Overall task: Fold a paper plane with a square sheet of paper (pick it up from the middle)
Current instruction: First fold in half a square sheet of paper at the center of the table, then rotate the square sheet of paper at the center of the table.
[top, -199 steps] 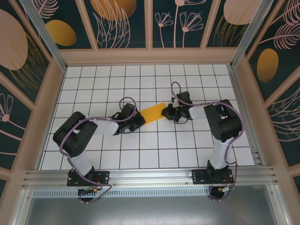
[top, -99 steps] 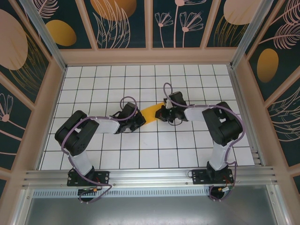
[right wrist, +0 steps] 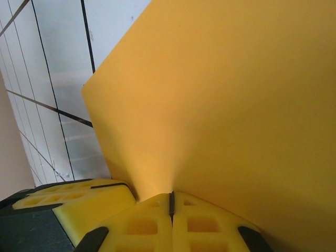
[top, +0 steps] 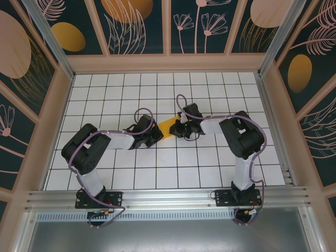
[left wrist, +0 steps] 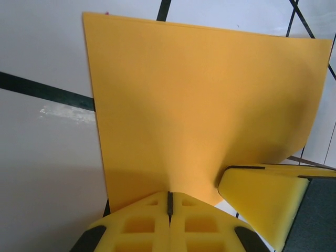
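The orange sheet of paper (top: 168, 125) is near the middle of the table (top: 105, 94), well away from every edge and caught between the two arms. The left pincer (top: 159, 134) is clamped on the sheet from the left (its yellow pads (left wrist: 142, 223) meet on the paper's edge). The right pincer (top: 178, 129) grips it the same way from the right. The two pincers are just beside each other, and the sheet curves slightly.

Both arms lean forward from their bases and bend inward at the elbows, so that the left gripper (top: 159, 135) and the right gripper (top: 177, 128) face each other closely, each with its jaws pressed together on the square sheet of paper (top: 168, 126).
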